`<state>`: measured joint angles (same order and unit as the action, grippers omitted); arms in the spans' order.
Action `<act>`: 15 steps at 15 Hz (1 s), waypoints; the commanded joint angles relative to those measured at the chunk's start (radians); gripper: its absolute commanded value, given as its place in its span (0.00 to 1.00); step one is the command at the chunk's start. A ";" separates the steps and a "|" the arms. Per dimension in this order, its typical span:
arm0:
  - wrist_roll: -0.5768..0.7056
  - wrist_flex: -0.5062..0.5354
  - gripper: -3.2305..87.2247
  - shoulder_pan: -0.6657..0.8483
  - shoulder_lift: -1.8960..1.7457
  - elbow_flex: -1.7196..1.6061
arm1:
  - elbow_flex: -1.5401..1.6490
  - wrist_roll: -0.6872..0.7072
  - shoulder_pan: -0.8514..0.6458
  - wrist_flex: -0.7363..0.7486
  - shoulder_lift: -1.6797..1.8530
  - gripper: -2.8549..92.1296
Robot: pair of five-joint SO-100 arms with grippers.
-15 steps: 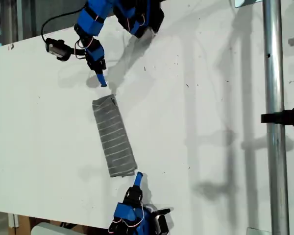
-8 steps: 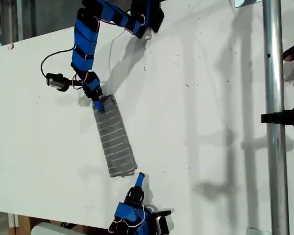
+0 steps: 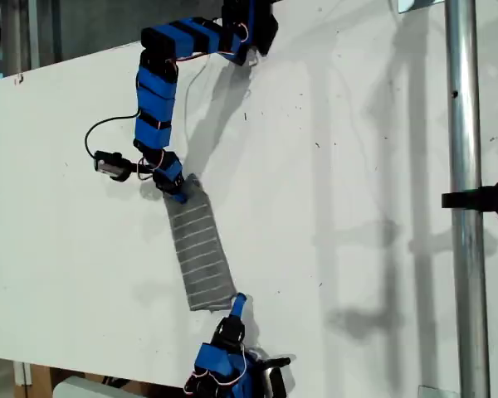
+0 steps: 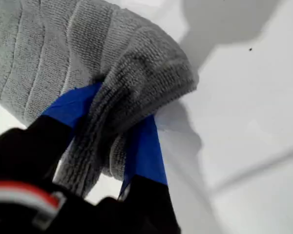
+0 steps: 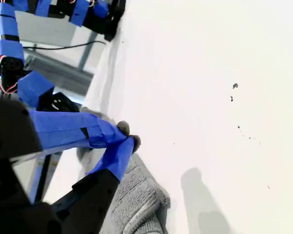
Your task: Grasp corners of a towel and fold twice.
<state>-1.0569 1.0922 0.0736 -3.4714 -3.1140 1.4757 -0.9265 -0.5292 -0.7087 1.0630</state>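
My first gripper (image 4: 115, 141): jaws clamped on a bunched corner of the towel (image 3: 201, 253), arm reaching down from 12 o'clock in the exterior view.
My second gripper (image 5: 126, 140): blue tips together, empty, at the towel's 6 o'clock end.
Towel: folded strip on the white table (image 3: 357, 207); held corner mostly hidden.

The towel (image 3: 200, 253) lies on the white table as a long, narrow folded strip, grey with thin pale stripes running across its width. In the exterior view it slants from upper left down toward lower right, flat along most of its length. Its upper corner (image 4: 151, 68) is bunched and lifted into a thick, rounded fold of looped fabric. The lower end (image 5: 136, 200) sits flat on the table.
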 commanded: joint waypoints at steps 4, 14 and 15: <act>0.025 0.000 0.01 -0.011 -0.003 -0.003 | 0.520 0.040 -0.006 -0.273 0.657 0.05; 0.038 -0.009 0.01 -0.025 -0.003 -0.003 | 0.402 -0.135 0.235 -0.324 0.862 0.07; 0.037 -0.009 0.01 -0.026 -0.003 -0.003 | 0.364 -0.138 0.259 -0.224 0.727 0.07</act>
<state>-1.0201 1.0922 0.0583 -3.4714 -3.1140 1.9267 -1.0584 -0.3022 -1.0753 1.9282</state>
